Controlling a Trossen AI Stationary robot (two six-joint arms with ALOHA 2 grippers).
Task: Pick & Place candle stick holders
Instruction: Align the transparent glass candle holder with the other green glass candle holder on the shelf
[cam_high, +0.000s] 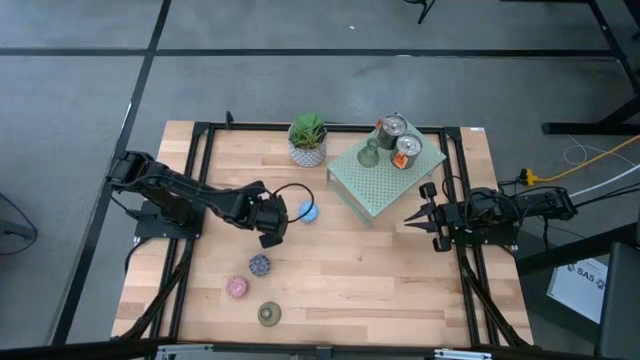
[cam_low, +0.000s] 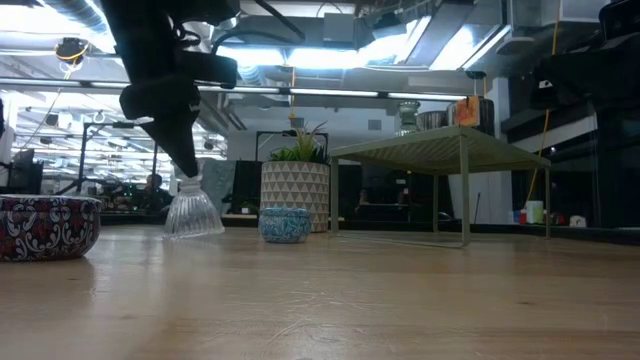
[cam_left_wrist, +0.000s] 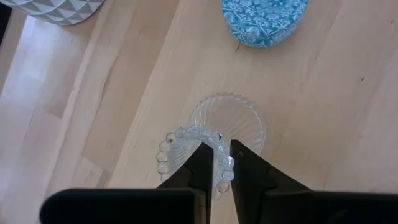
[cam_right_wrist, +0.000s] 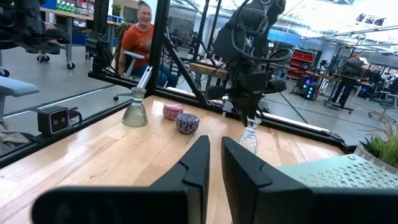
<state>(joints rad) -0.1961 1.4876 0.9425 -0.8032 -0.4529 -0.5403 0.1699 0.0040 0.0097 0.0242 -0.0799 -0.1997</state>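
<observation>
A clear glass candle stick holder (cam_left_wrist: 227, 119) with a beaded rim stands on the wooden table, left of centre, and my left gripper (cam_left_wrist: 217, 148) is shut on it. Beside it, toward the right, sits a blue holder (cam_high: 308, 211). A purple mosaic holder (cam_high: 259, 265), a pink one (cam_high: 236, 287) and an olive-gold one (cam_high: 269, 314) stand nearer the front edge. Two shiny holders (cam_high: 392, 128) (cam_high: 407, 152) and a pale glass one (cam_high: 368, 155) rest on the green slab (cam_high: 385, 180). My right gripper (cam_high: 408, 219) waits shut at the table's right side. My left gripper pinches the holder's beaded top rim (cam_left_wrist: 221, 163), with one finger (cam_left_wrist: 200, 158) on one side of the rim wall and the other (cam_left_wrist: 244, 155) on the opposite side. The fingers come slanting down from above. The holder stands upright with its fluted base (cam_low: 193, 228) on the table.
A green plant in a white patterned pot (cam_high: 308, 140) stands at the far edge, left of the raised perforated slab. A black frame (cam_high: 200, 180) runs along the table's sides. A person (cam_right_wrist: 138, 37) sits beyond the table's left side.
</observation>
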